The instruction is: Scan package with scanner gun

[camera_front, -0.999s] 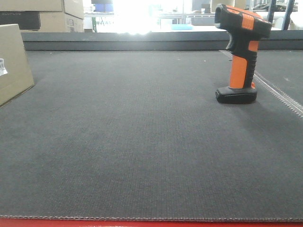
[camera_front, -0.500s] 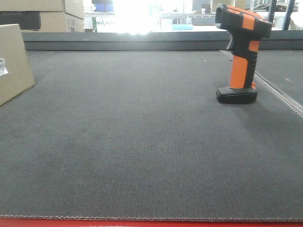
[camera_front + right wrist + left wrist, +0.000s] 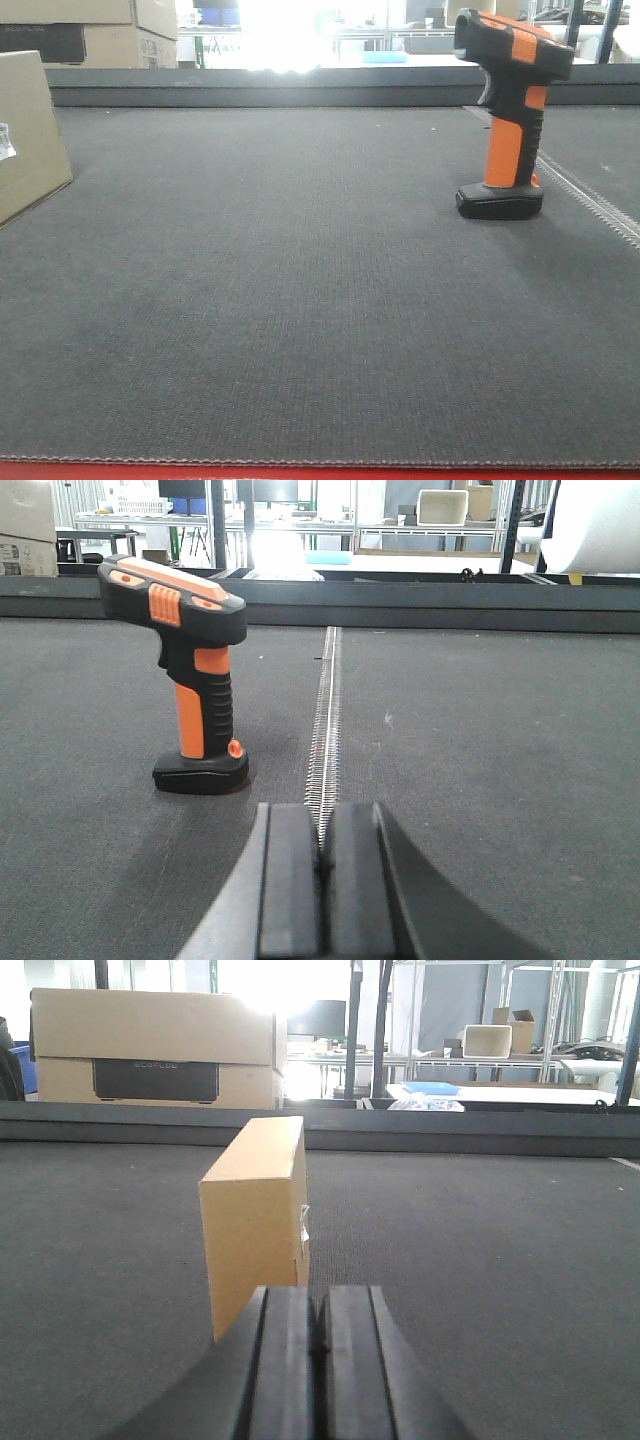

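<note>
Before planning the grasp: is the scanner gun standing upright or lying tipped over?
Upright: the scanner gun stands on its flat black foot on the mat, handle vertical.

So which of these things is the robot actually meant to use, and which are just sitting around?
For the job:
- scanner gun, standing upright on the mat
- package, the near tan box

Just lying about:
- stacked cardboard boxes beyond the mat
- blue tray on a far table

Left gripper [image 3: 318, 1345]: I see both black fingers [image 3: 285, 1360] pressed together, no gap between them, nothing held, low and level over the mat. Right gripper [image 3: 322, 865]: I see the same, its fingers [image 3: 288, 880] closed flush, empty, low and level. Front view: I see neither arm in frame
</note>
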Tool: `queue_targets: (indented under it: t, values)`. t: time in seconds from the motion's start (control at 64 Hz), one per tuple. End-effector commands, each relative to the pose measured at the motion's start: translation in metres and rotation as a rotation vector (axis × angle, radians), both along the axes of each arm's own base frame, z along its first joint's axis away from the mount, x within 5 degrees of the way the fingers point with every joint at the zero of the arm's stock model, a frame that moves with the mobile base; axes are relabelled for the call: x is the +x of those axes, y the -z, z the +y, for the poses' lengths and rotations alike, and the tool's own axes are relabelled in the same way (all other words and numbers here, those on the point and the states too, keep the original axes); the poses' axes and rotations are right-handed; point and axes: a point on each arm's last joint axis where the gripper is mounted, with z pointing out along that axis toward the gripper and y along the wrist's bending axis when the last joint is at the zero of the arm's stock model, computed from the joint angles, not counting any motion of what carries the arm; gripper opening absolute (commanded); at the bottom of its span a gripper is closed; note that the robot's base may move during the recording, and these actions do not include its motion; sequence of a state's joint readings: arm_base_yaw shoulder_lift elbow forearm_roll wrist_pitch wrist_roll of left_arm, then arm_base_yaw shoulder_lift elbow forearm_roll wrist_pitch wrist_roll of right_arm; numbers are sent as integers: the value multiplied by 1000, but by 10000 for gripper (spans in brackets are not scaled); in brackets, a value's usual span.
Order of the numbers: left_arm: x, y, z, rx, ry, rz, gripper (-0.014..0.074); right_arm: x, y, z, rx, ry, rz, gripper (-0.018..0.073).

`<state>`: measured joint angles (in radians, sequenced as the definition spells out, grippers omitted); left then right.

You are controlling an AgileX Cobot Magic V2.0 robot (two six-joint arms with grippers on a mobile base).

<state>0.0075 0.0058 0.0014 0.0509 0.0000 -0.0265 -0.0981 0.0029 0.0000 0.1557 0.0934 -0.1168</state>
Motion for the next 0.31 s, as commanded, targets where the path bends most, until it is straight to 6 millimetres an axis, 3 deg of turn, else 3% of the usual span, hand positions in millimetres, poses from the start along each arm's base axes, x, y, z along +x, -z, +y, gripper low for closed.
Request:
queue_targets:
  t: [0.0,0.297]
  values:
    - [-1,-3,-1,-7,9,-30,-111,0,-1,0,-2,5,-14,-153]
    - [-1,-3,-1,-7,9,-30,-111,0,-1,0,-2,5,-14,-153]
